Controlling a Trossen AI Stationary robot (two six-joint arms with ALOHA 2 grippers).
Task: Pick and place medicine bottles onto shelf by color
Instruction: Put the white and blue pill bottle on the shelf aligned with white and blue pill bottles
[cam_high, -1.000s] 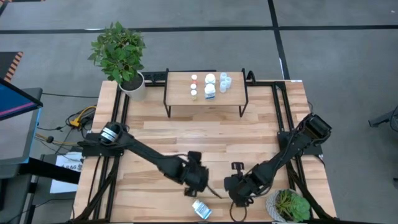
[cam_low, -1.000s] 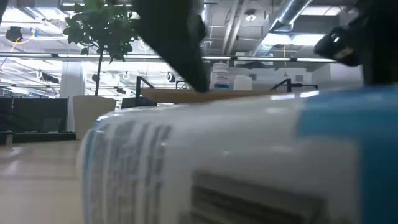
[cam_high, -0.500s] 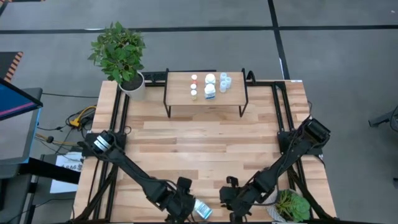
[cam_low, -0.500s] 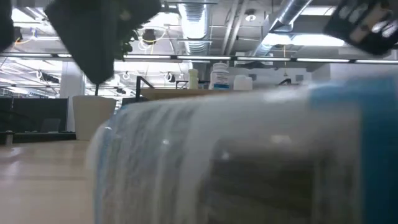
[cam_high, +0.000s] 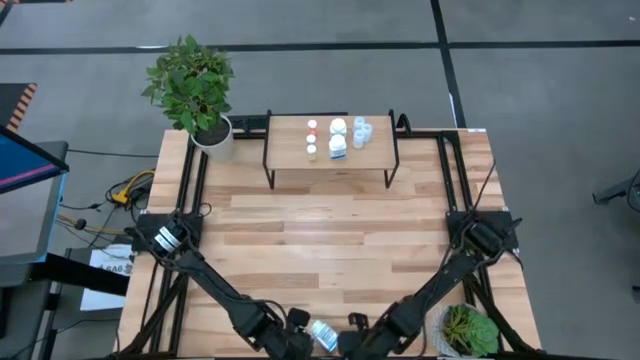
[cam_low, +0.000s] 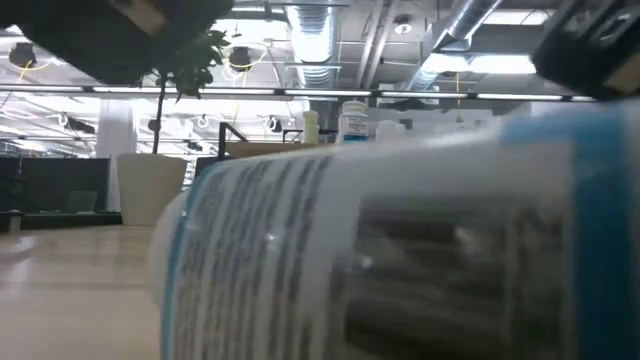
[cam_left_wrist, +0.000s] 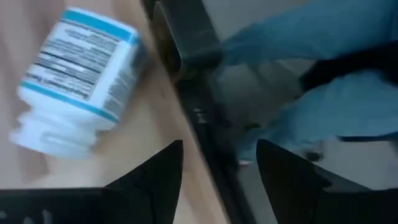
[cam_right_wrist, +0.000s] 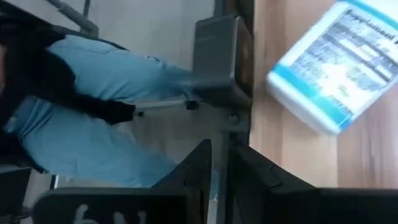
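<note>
High view: your bottle (cam_high: 322, 333) lies on its side at the table's near edge, between both grippers. Left gripper (cam_left_wrist: 217, 163) is open and empty, slightly nearer; right gripper (cam_right_wrist: 219, 163) is nearly closed and empty.

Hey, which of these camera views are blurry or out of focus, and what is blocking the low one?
Low view: a lying bottle sits so close that it fills much of the lower frame, soft, its label unreadable; the shelf behind looks sharper. Left wrist view: the bottle is smeared by motion blur. Right wrist view: the bottle's label is smeared too. High view: sharp, evenly lit.
</note>
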